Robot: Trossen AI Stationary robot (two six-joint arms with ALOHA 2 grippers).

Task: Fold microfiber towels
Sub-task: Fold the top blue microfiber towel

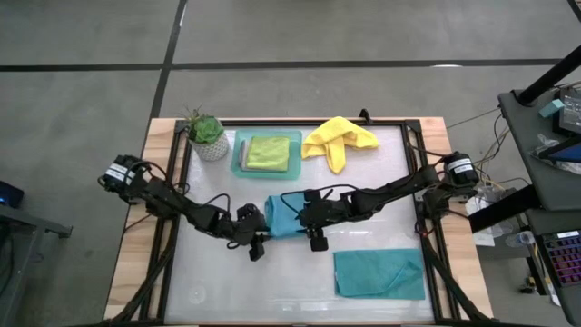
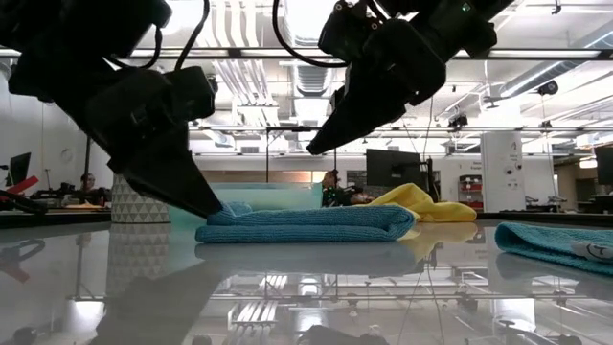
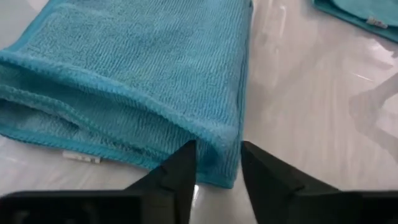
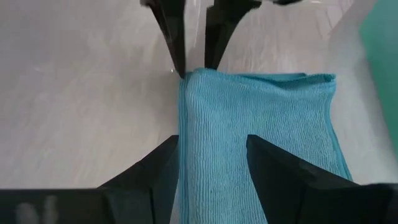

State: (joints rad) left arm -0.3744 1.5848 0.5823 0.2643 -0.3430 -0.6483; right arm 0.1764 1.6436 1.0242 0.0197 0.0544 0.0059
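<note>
Left end effector (image 3: 217,171): down on the counter (image 1: 272,282), fingers a little apart around the corner of the folded teal microfiber towel (image 1: 283,216), not squeezing it.
Right end effector (image 4: 211,165): fingers spread, hanging over the opposite end of that towel.
Folded teal towel: mid-counter, between both.
Second teal towel (image 1: 379,273): flat, near the right front corner.
Crumpled yellow towel (image 1: 339,139): back edge.
Lime green towel (image 1: 268,152): in the mint-green tray (image 1: 238,156) beside the small potted plant (image 1: 206,134).

My table (image 1: 218,282) carries a plant (image 1: 206,134), tray (image 1: 238,156), yellow towel (image 1: 338,139), folded teal towel (image 1: 283,216) and flat teal towel (image 1: 379,273).
</note>
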